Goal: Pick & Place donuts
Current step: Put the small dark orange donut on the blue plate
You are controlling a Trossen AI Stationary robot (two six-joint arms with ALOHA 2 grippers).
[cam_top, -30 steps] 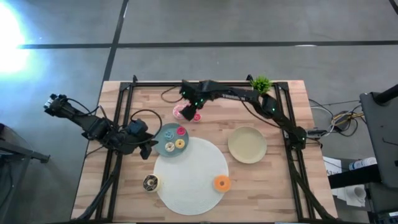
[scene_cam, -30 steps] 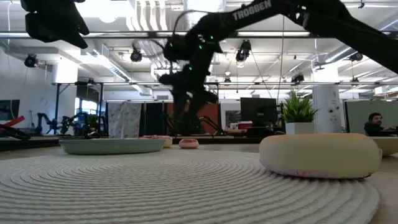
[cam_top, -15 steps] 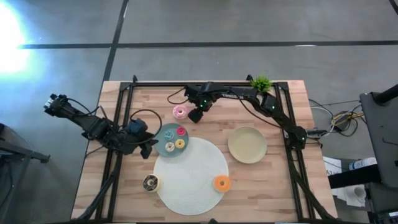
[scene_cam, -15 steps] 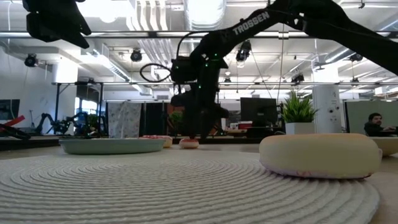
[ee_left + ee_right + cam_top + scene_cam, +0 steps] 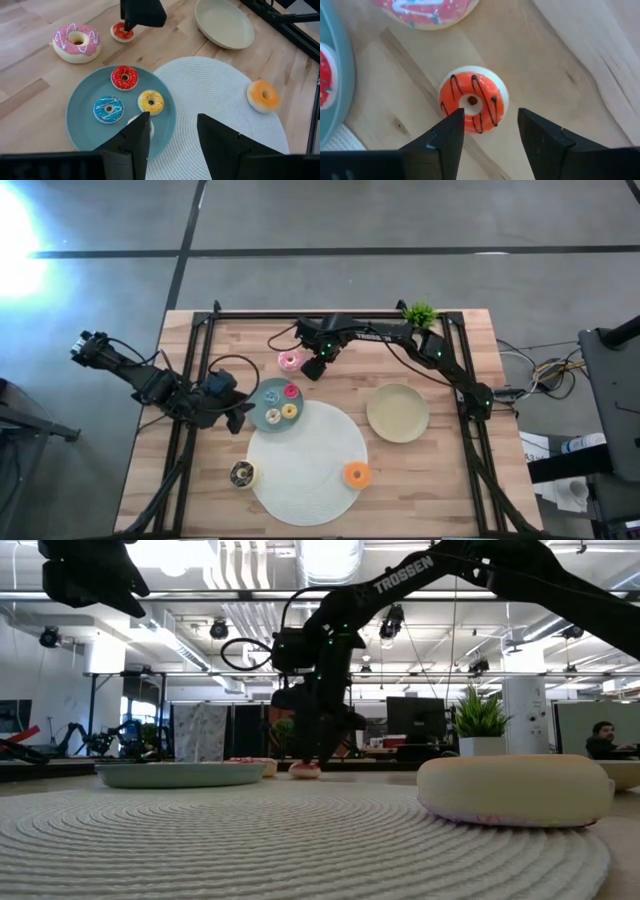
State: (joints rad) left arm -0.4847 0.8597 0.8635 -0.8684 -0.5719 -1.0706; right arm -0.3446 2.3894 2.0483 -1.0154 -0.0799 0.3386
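Near the table's far edge, the right gripper (image 5: 487,132) hangs just above a tiny orange-red glazed toy donut with dark stripes (image 5: 473,105) — fingers spread, not touching it — beside the larger pink-frosted ring donut (image 5: 77,42). Over the round teal plate (image 5: 85,127), the left gripper (image 5: 172,132) waits, fingers apart.

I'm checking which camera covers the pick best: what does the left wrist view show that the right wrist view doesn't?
Only the left wrist view shows the blue donut and yellow donut on the teal plate, the orange donut on the white mat, and the beige plate. The right wrist view shows the right claw, open, close over the small red donut, with its dark stripes. Both show that donut on bare wood beside the pink-frosted donut.
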